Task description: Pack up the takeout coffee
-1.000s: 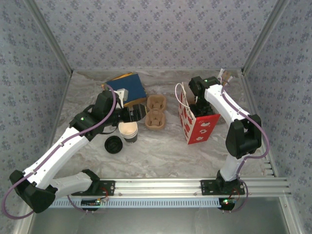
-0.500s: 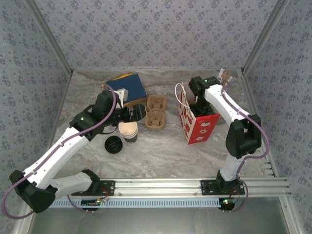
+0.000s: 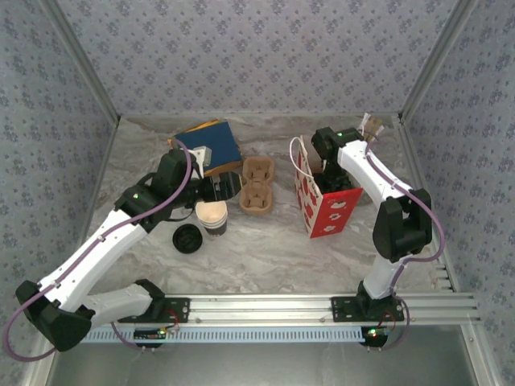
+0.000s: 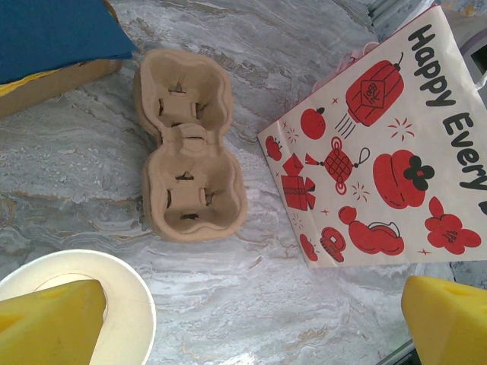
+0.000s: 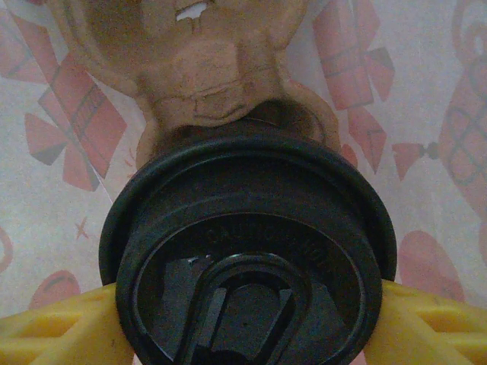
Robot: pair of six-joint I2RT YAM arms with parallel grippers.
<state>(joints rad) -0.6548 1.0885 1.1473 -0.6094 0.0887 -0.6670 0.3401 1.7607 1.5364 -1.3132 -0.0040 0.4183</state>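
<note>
Inside the bag (image 3: 330, 213), with the right gripper (image 5: 247, 334) closed part-way on the coffee (image 5: 247, 228), yellow fingers (image 5: 53, 327) pressing either side of its black lid (image 5: 251, 163). Deeper in the bag, just beyond the lid, a pulp carrier (image 5: 213, 68).

Probably the step in hand: seating the cup in one pocket of that carrier.

- Lower straight and slowly, keeping the lid level against tipping or spilling.
- Centre the base over a single pocket before going down; cannot tell whether already seated.
- Avoid squeezing harder, for fear of popping the lid off.
- Let go only once resting firmly on the carrier, then rise clear of the bag's walls and handles.
- Keep the left gripper (image 4: 247, 323) where it hovers, left of the bag and outside it. Spread wide there, over the table beside a spare carrier (image 4: 190, 148) and a lidless cup (image 4: 125, 293), well apart from the bag's mouth.
</note>
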